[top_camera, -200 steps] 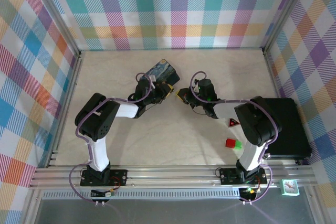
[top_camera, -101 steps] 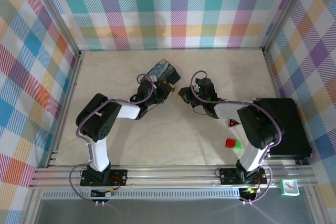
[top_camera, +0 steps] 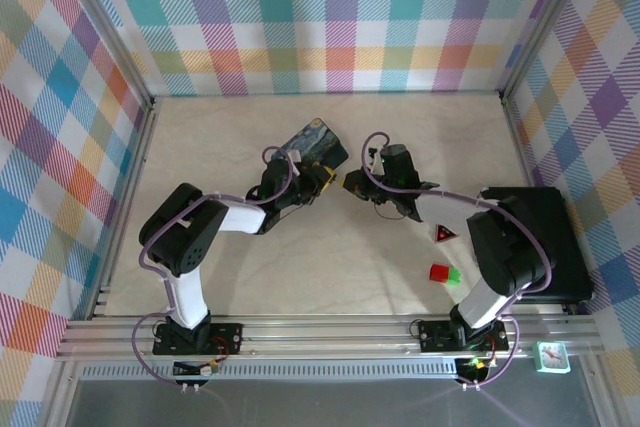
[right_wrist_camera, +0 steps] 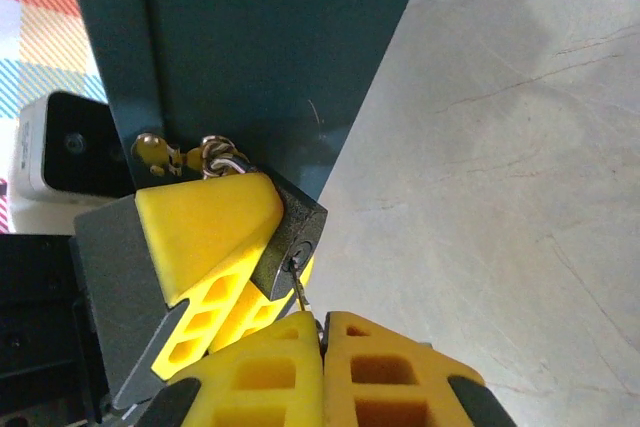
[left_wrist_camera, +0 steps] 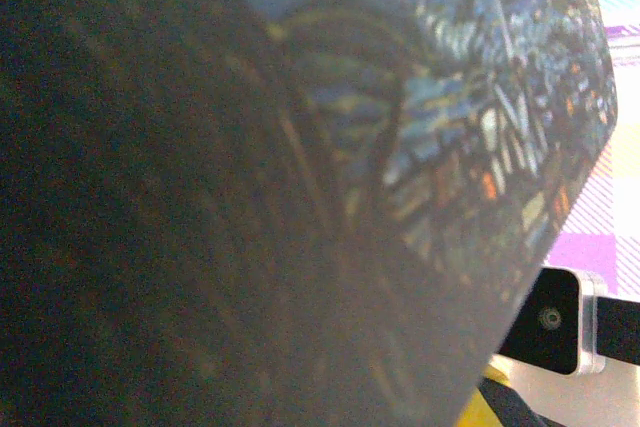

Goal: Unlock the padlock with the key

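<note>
The padlock, a tiny black body with a thin silvery shackle, hangs at the edge of the blue starry-night tin. My left gripper is shut on the padlock body, its yellow fingers clamping the sides. The key, a slender grey blade, has its tip in the keyhole on the padlock's underside. My right gripper is shut on the key, pads pressed together just below the lock. In the left wrist view the tin's painted face is close up and blurred.
A black case lies at the right edge of the table. A red and green block and a small red triangle sit near the right arm. Plaid walls enclose three sides, and the tin stands just behind both grippers.
The right wrist has shifted slightly back and turned, with the key still at the lock. The left gripper has edged a little to the right with the padlock.
</note>
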`<state>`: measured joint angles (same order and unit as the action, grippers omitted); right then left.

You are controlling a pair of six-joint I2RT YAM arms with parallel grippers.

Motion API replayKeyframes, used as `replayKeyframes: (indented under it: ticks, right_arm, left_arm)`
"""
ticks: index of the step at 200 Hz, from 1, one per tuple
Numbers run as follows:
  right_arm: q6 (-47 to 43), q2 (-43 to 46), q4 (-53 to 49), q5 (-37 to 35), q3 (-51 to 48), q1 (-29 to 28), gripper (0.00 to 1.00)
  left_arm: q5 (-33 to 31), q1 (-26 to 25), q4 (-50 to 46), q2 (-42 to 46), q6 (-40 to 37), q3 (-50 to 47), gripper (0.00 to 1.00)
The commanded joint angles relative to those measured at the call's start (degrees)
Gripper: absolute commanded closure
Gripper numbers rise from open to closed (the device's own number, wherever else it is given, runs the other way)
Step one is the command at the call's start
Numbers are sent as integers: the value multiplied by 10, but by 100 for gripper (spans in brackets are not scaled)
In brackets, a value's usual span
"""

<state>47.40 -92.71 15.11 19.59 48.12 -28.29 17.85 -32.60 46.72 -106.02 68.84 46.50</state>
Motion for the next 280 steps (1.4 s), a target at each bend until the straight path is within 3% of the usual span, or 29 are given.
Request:
replayKeyframes:
  ticks: [1,91,151,280]
  right_arm:
    - [-49,40,6,10,-25,-9,100]
    - [-25,142,-8,-16,-127,3,100]
    - [14,94,85,11,-138,1,100]
    - [14,46,126,2,-105,-3,100]
  left_arm:
    - [46,-26,2,26,24,-21,100]
    - [15,-28,-51,54,13,-37,100]
    - [16,-36,-53,59,8,-27,100]
    - [11,-46,-45,62,3,-30,100]
